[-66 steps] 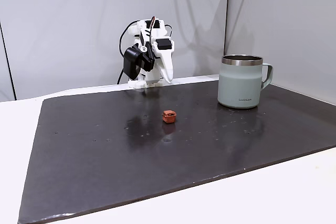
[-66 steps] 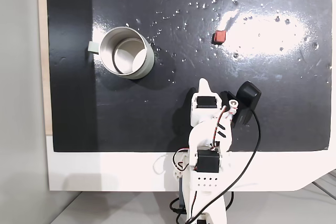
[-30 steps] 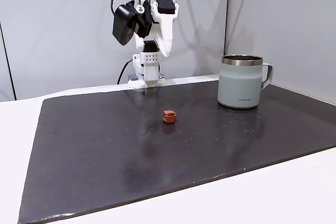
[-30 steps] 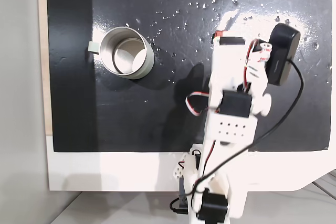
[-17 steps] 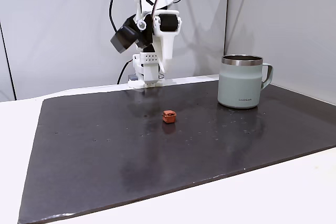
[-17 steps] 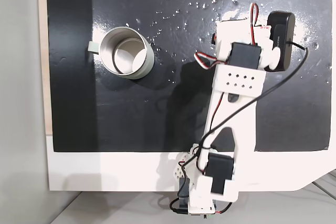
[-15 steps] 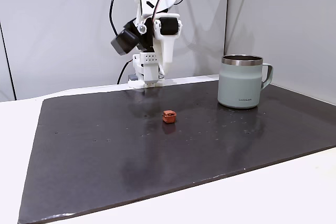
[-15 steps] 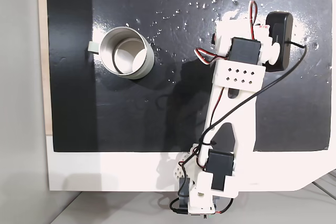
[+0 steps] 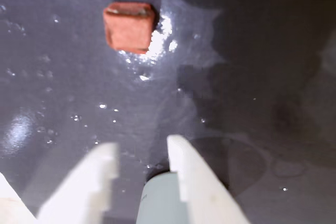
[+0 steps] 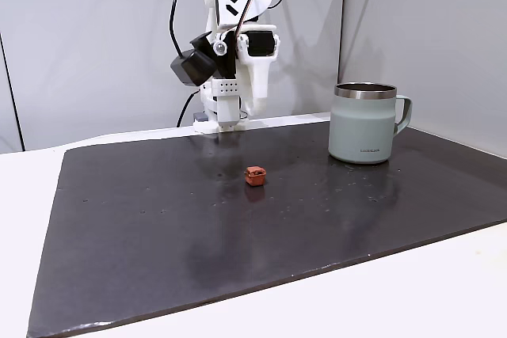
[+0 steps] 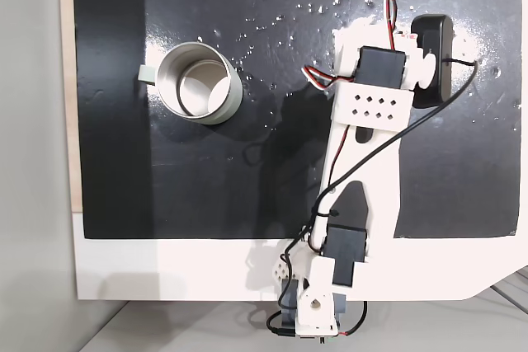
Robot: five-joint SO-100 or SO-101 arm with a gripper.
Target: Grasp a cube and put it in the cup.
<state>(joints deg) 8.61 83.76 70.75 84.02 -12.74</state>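
Wrist view: I see the cube (image 9: pixel 129 27) at 12 o'clock, well apart from my gripper's (image 9: pixel 140 157) slightly parted fingers (image 9: pixel 184 167).

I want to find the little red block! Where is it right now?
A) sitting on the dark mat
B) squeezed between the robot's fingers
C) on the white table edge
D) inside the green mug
A: in a fixed view the cube sits by itself on the dark mat, apart from the cup, and in the wrist view it lies ahead of the empty gripper.
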